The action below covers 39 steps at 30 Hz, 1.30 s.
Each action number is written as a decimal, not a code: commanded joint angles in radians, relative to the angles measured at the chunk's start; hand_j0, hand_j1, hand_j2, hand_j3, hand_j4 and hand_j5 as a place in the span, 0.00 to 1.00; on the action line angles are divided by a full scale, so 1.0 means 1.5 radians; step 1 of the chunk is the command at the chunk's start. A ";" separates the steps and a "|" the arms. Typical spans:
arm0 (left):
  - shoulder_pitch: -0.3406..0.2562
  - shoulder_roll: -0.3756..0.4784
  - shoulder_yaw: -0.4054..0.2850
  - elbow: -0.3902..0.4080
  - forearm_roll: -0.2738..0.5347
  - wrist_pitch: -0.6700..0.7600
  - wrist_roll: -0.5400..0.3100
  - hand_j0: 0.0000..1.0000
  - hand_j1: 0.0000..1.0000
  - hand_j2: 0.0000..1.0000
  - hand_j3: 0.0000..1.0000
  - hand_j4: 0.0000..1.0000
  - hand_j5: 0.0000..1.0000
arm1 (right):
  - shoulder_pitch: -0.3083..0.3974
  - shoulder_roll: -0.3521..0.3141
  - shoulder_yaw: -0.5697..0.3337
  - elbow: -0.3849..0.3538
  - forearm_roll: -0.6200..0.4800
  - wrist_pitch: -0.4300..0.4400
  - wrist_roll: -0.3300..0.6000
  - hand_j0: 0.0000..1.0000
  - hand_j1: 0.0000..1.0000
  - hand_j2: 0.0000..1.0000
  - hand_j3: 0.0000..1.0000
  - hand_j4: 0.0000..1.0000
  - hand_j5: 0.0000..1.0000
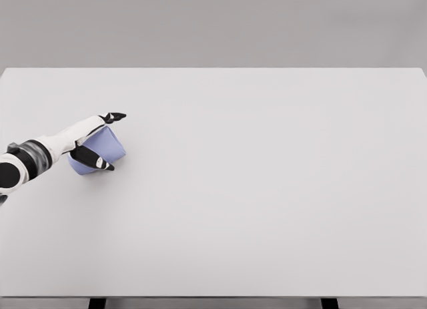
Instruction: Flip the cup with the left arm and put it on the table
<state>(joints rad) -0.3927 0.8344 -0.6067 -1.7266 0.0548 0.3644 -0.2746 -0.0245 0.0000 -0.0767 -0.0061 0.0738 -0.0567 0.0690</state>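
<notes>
— Head view checked. Findings on the table (267,209)?

— Flat, matte, pale grey top, rectangular, no visible grain or marking. Two dark leg stubs showing under the near edge. Plain grey backdrop beyond the far edge.

— Location of the cup (101,149)?

— Close to the left edge, roughly midway between far and near edges. Smooth, lavender-blue, tapered round form, no handle seen. Tilted, not upright; lying slantwise with one end toward the left edge and the other pointing inward. Cannot tell which end is the mouth, and cannot tell whether resting on the surface or lifted just off it.

— Condition of the left hand (93,141)?

— Entering from the left edge on a white, glossy, segmented arm with a dark banded wrist joint. Open around the cup: black-tipped fingers (113,116) reaching past the far side of it, a black thumb across the near side. Grip not yet closed on the cup body.

— Right arm?

— Not seen anywhere.

— Anything else on the surface?

— Faint soft shadow beneath cup and hand only.
</notes>
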 commanded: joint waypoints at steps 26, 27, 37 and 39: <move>0.001 -0.014 -0.009 0.014 -0.007 -0.003 0.002 0.56 0.56 0.56 0.56 0.56 0.56 | 0.000 0.000 0.000 0.000 0.000 0.000 0.000 1.00 1.00 1.00 1.00 1.00 1.00; 0.002 -0.011 -0.009 0.014 0.005 -0.007 0.001 0.56 0.56 0.56 0.56 0.56 0.56 | -0.001 0.000 0.000 0.000 0.000 0.000 0.000 1.00 1.00 1.00 1.00 1.00 1.00; 0.003 0.056 0.014 0.013 0.163 -0.135 0.002 0.58 0.58 0.58 0.58 0.58 0.58 | 0.000 0.000 0.000 0.000 0.000 0.000 0.000 1.00 1.00 1.00 1.00 1.00 1.00; 0.003 0.062 0.018 0.014 0.189 -0.149 0.001 0.58 0.58 0.58 0.58 0.58 0.58 | -0.001 0.000 0.000 0.000 0.000 0.000 0.000 1.00 1.00 1.00 1.00 1.00 1.00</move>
<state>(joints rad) -0.3866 0.9158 -0.5878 -1.7066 0.2994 0.1695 -0.2741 -0.0245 0.0000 -0.0767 -0.0061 0.0738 -0.0567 0.0689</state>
